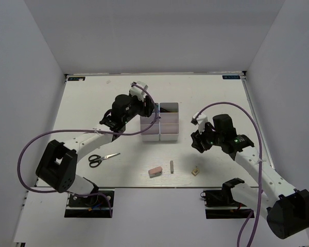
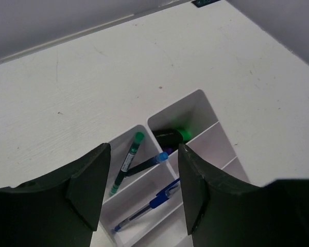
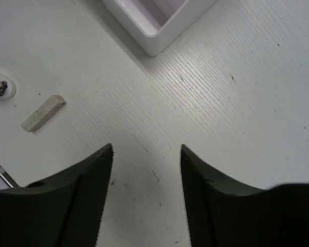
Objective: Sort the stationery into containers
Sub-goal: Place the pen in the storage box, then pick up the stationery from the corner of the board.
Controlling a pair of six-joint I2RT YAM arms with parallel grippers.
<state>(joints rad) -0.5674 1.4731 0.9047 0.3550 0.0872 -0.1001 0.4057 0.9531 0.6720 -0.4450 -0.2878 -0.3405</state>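
Blue pens [image 2: 147, 208] and green highlighter [image 2: 171, 136] sit in white divided plastic tray [image 1: 167, 136]; black-handled scissors [image 1: 102, 159], pink eraser [image 1: 155, 170], grey stick [image 1: 172, 166], tan square [image 1: 195, 171] wait at its five-to-eight o'clock; left gripper [image 2: 143, 177], right gripper [image 3: 147, 175] released, empty

The surface [image 1: 92, 98] is a white, flat, rectangular board. The wrist views show a fine linear grain and small dark scuff marks.

Items resting directly on it:
- A white divided tray [image 1: 168, 138] stands near the centre, with its long side running front to back.
- A pair of black-handled scissors [image 1: 100, 159] lies to the left of and nearer than the tray. The handles point left and the blades point right.
- A pink eraser [image 1: 155, 171], a grey stick [image 1: 172, 166] and a tan square piece [image 1: 195, 171] lie in a loose row close to the near edge, in that order from left to right. None of them touches another, and all three are clear of the tray.
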